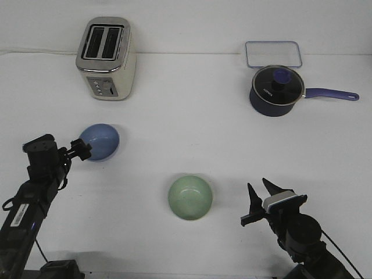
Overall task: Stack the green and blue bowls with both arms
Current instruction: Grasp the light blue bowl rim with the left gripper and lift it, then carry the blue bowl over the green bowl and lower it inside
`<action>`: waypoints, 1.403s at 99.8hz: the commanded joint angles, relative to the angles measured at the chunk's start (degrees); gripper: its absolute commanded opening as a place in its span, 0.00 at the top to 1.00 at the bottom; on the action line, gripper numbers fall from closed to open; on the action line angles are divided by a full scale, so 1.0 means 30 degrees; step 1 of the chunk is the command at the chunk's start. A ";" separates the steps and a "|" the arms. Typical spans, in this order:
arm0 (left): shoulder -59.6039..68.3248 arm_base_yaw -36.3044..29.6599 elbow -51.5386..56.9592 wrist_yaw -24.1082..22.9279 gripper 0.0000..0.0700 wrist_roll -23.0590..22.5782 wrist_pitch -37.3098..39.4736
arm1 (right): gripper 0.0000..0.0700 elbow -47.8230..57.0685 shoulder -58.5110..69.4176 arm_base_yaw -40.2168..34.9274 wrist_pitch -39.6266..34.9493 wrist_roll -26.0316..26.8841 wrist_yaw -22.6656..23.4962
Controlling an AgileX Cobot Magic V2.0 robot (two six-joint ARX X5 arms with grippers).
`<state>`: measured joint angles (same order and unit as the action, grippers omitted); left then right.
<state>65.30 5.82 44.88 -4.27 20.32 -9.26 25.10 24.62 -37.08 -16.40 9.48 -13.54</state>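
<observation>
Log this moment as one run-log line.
left gripper: open at blue bowl rim | right gripper: open, empty | green bowl: on table

- Thin black jointed left arm (35,186) reaching up from the lower left, black pointed left gripper (83,150) open at a bowl's rim.
- Thin black jointed right arm (305,238) low at lower right, black pointed right gripper (260,195) with fingers spread, pointing up.

Blue bowl (100,142) upright at left; green bowl (190,197) upright, centre

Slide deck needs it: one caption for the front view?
Left gripper reaches for the blue bowl; green bowl waits beside the open right gripper.
</observation>
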 commanded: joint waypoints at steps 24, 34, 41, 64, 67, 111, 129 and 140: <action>0.4299 0.1304 0.0284 0.2936 0.31 0.0044 0.1260 | 0.58 0.0015 0.0058 -0.0153 0.0189 0.0262 0.0015; 0.5238 0.1443 0.0393 0.3381 0.31 0.0058 0.1734 | 0.58 0.0015 0.0058 -0.0153 0.0182 0.0262 0.0015; 0.5646 0.1443 0.0561 0.3534 0.32 0.0117 0.1894 | 0.58 0.0015 0.0058 -0.0153 0.0182 0.0270 0.0015; 0.5785 0.1443 0.0605 0.3730 0.82 -0.0036 0.2142 | 0.58 0.0015 0.0058 -0.0153 0.0175 0.0270 0.0007; 0.5785 0.1443 0.0605 0.3832 0.95 -0.0095 0.2149 | 0.58 0.0015 0.0058 -0.0153 0.0175 0.0270 0.0015; 0.4473 0.0816 0.2382 0.8903 0.98 -0.0794 0.1530 | 0.58 0.0015 0.0058 -0.0153 0.0175 0.0262 0.0007; 0.2681 -0.1319 0.3453 1.0003 0.98 -0.2098 -0.0568 | 0.58 0.0015 0.0058 -0.0153 0.0175 0.0262 0.0007; 0.1698 -0.3475 0.3555 1.0003 0.98 -0.2616 -0.1552 | 0.58 0.0015 0.0058 -0.0153 0.0175 0.0262 0.0007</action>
<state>70.74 -1.65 54.65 25.28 14.83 -12.97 25.10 24.62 -37.08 -16.40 9.85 -13.54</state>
